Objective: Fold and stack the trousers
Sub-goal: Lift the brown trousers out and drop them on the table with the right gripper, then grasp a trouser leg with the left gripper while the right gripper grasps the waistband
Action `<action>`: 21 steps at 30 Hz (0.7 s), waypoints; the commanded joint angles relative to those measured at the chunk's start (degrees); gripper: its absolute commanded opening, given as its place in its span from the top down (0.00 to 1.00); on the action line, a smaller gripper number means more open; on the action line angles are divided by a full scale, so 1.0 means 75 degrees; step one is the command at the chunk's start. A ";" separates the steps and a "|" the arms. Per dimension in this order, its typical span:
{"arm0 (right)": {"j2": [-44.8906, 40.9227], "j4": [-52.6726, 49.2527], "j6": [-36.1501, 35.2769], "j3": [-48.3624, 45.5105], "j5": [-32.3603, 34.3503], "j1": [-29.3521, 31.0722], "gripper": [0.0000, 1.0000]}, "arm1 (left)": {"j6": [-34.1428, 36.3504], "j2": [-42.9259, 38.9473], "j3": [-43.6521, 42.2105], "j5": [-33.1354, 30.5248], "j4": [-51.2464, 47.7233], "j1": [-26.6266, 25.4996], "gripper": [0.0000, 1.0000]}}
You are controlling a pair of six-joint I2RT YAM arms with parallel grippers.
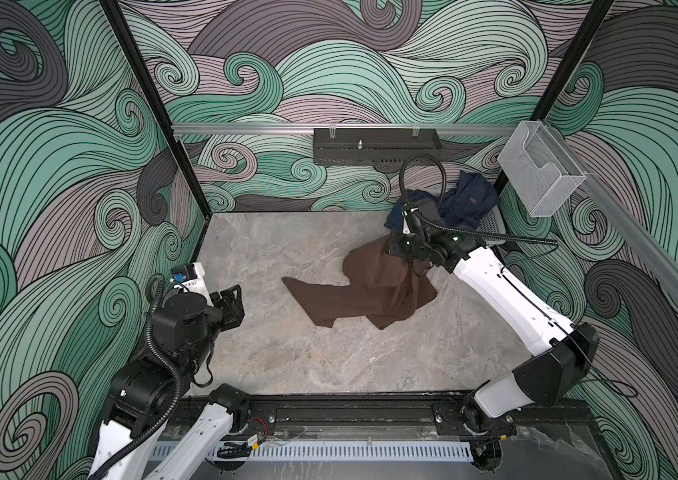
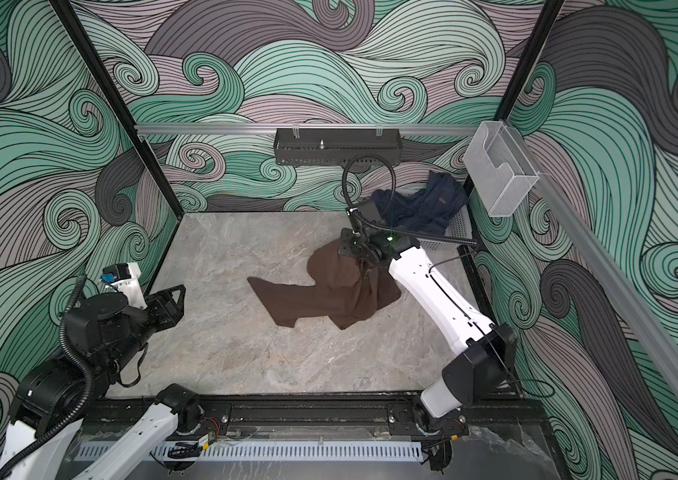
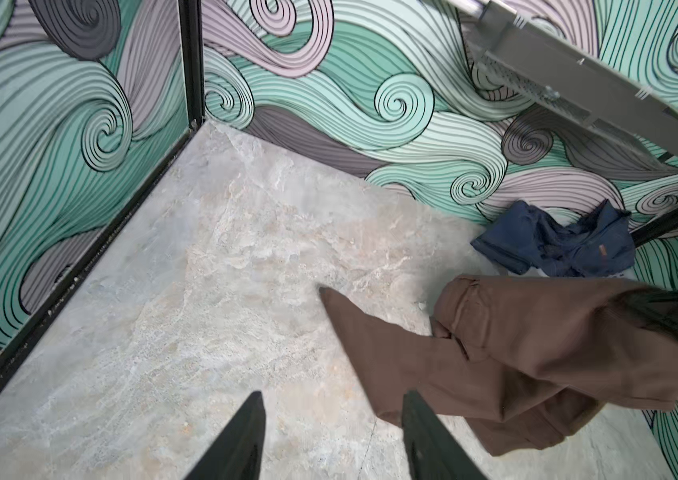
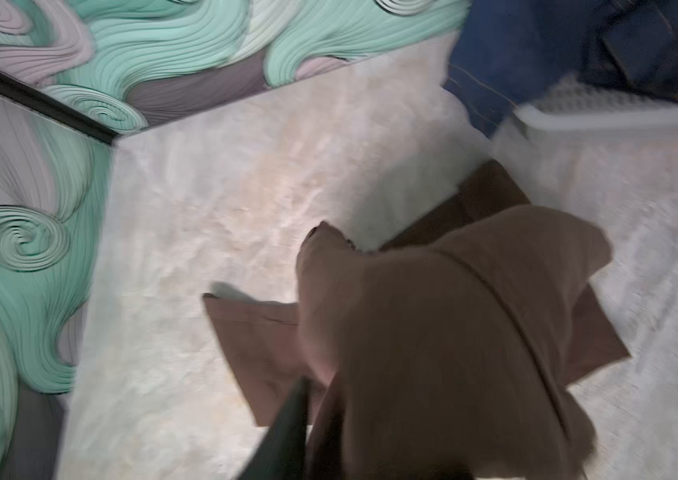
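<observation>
The dark brown trousers (image 1: 370,291) (image 2: 329,291) lie crumpled right of the table's middle, one leg stretched flat to the left. Their bunched upper part rises to my right gripper (image 1: 419,269) (image 2: 364,266), which hangs just above them. In the right wrist view the trousers (image 4: 433,332) drape over the jaws: one dark finger (image 4: 287,424) shows and the other is hidden under cloth. My left gripper (image 1: 233,303) (image 2: 173,301) (image 3: 333,399) is open and empty by the left wall. From there the trousers (image 3: 516,353) lie ahead, off to one side.
Dark blue denim garments (image 1: 466,199) (image 3: 557,245) fill a white perforated basket (image 1: 495,224) (image 4: 620,116) in the back right corner. A black tray (image 1: 374,145) hangs on the back rail and a white-grey mesh bin (image 1: 537,174) on the right rail. Patterned walls close in three sides.
</observation>
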 commanded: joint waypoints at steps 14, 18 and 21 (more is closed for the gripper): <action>-0.3058 -0.1924 -0.0340 -0.2076 0.1634 -0.0626 0.01 | -0.0257 0.1226 -0.1082 0.1883 0.0577 -0.0069 0.22; -0.3791 -0.1992 -0.0197 -0.2775 0.1232 -0.0625 0.01 | -0.0705 0.1868 -0.1754 0.2642 0.1606 -0.0107 0.22; -0.4404 -0.1987 -0.0133 -0.3306 0.1021 -0.0613 0.01 | -0.1295 0.2485 -0.2207 0.3086 0.2369 -0.0168 0.18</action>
